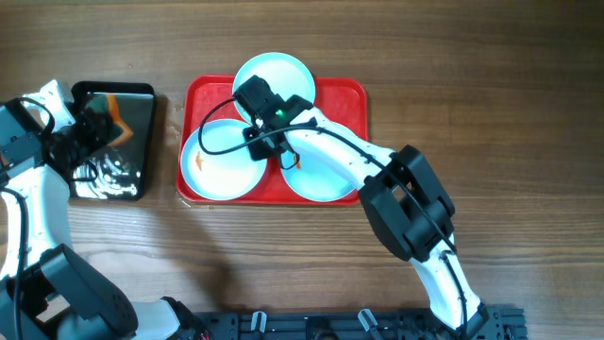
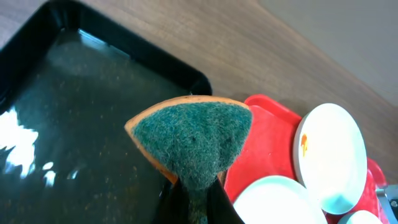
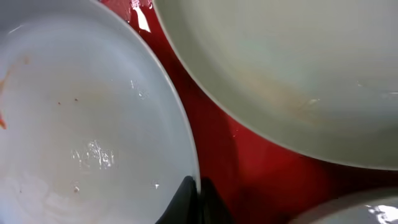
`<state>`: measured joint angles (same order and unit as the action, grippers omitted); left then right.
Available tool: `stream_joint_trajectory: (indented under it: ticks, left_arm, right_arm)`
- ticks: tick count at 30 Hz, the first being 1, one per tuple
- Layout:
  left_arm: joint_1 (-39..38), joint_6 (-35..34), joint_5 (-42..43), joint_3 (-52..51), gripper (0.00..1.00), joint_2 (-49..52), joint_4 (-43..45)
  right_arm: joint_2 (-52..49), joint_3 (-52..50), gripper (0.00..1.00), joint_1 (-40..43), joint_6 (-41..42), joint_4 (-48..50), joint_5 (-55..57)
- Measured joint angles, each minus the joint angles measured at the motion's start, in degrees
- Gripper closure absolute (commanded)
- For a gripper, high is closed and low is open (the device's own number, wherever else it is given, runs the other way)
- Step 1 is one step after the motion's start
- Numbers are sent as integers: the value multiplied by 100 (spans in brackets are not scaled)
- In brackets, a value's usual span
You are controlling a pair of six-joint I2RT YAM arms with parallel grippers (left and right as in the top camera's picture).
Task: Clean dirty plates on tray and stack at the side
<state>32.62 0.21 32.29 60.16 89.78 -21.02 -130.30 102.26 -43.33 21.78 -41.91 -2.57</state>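
The red tray (image 1: 344, 99) holds three pale plates: one at the back (image 1: 274, 74), one at the front left (image 1: 222, 162) with an orange smear, one at the front right (image 1: 326, 178). My right gripper (image 1: 271, 142) is over the tray's middle. In the right wrist view its fingers (image 3: 198, 194) are shut on the right rim of the smeared plate (image 3: 81, 124), with the red tray (image 3: 249, 168) beside them. My left gripper (image 1: 99, 127) is shut on a green and orange sponge (image 2: 193, 140) above the black tray (image 2: 62, 112).
The black tray (image 1: 142, 99) holds water and stands left of the red tray. The left wrist view shows the red tray's corner (image 2: 267, 137) and two plates (image 2: 333, 155), (image 2: 273, 199). Bare wooden table (image 1: 491, 94) surrounds both trays.
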Motion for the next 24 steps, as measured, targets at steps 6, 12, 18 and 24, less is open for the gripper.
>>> stream_joint_trajectory:
  ticks: [6,12,18,24]
  left_arm:
    - [0,0,-216,0,96,55,-87]
    - [-11,280,-479,0,96,468,7]
    - [-138,295,-125,192,96,184,-136]
    - [-254,-129,1062,184,96,133,-192]
  right_arm:
    - [-2,289,96,-7,-109,-520,304]
    - [-2,289,96,-11,-109,-527,330]
    - [-2,289,96,-11,-109,-479,330]
    - [-2,289,96,-11,157,-195,326]
